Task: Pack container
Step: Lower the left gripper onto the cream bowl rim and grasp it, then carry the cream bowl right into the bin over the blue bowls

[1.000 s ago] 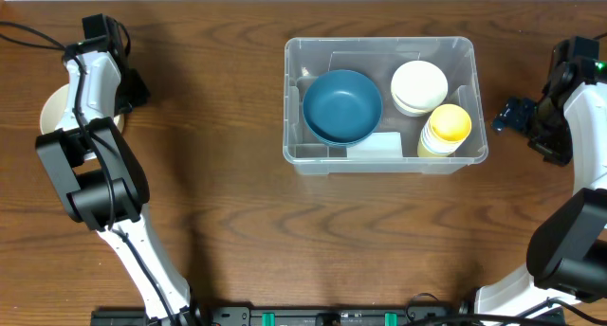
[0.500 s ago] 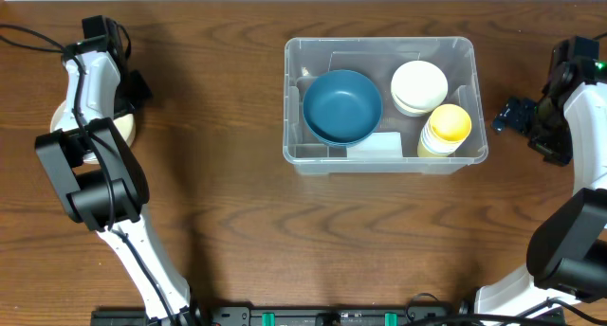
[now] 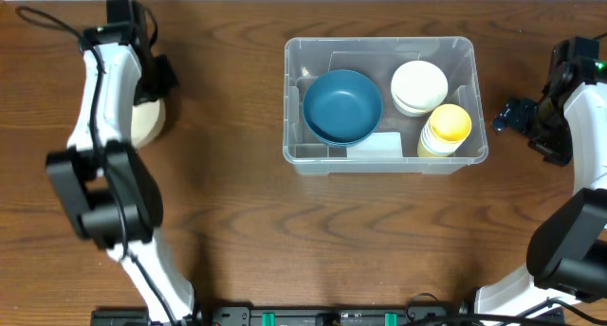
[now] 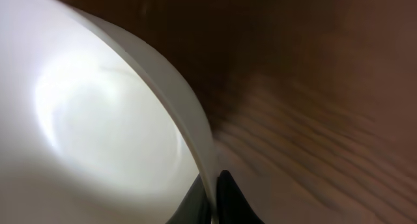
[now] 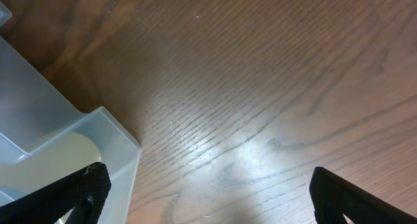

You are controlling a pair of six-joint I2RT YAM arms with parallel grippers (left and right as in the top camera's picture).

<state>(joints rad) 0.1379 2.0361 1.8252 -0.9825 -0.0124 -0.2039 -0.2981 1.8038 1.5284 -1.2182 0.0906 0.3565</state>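
The large clear rectangular plastic container (image 3: 379,44) sat on the dark wooden table (image 3: 237,222), right of centre, holding a deep blue bowl (image 3: 341,105), a stack of white bowls (image 3: 419,86) and a stack of yellow cups (image 3: 446,125). Well off to its left, the left gripper (image 4: 212,201) pinched the rim of a cream-white bowl (image 3: 142,125), its jaws narrow on the thin wall. The right gripper (image 5: 215,198) hovered just beside the container's right end, its fingers spread wide, holding nothing.
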